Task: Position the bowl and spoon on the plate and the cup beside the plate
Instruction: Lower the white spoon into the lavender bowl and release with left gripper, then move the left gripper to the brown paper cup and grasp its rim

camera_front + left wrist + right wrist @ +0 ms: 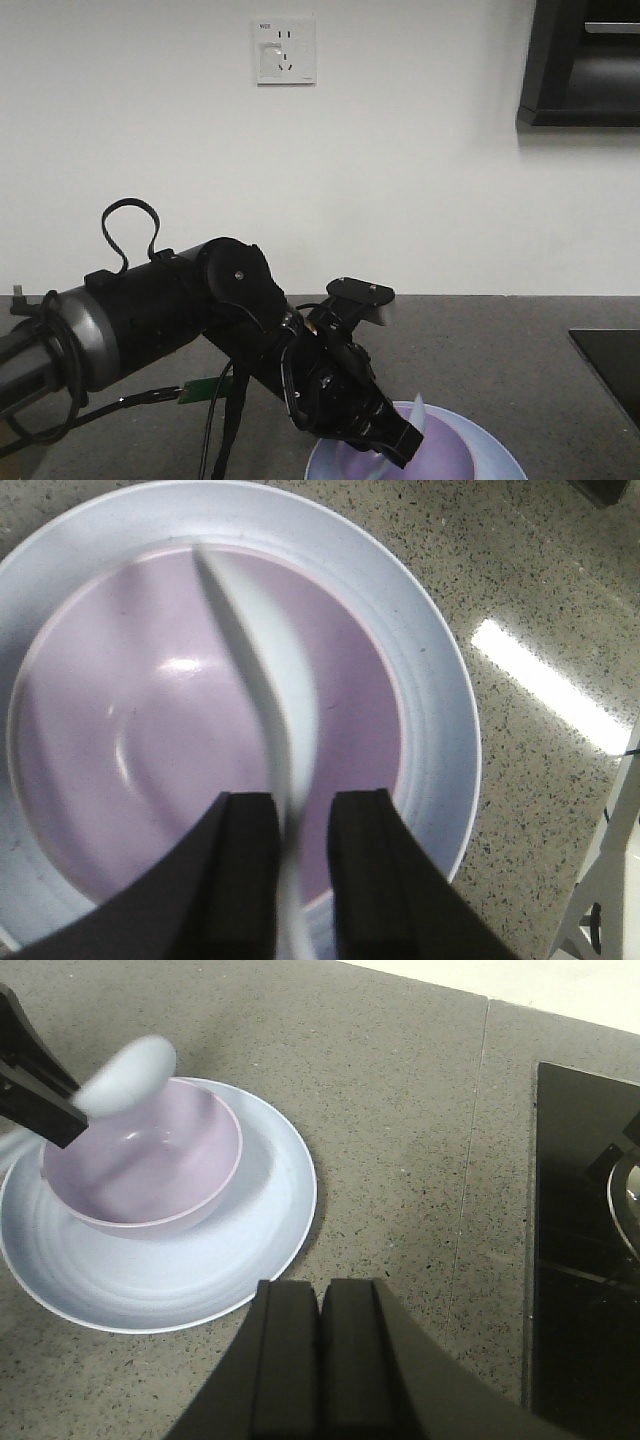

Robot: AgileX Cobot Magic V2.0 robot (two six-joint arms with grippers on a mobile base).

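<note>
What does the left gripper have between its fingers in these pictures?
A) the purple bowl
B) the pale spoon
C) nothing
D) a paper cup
B: the left gripper is open around the handle of the spoon, over the bowl that sits on the plate.

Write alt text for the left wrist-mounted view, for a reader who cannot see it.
The left tool is open around a pale, blurred soup spoon above a lavender bowl. The bowl sits on a pale blue plate on a speckled grey counter.
</note>
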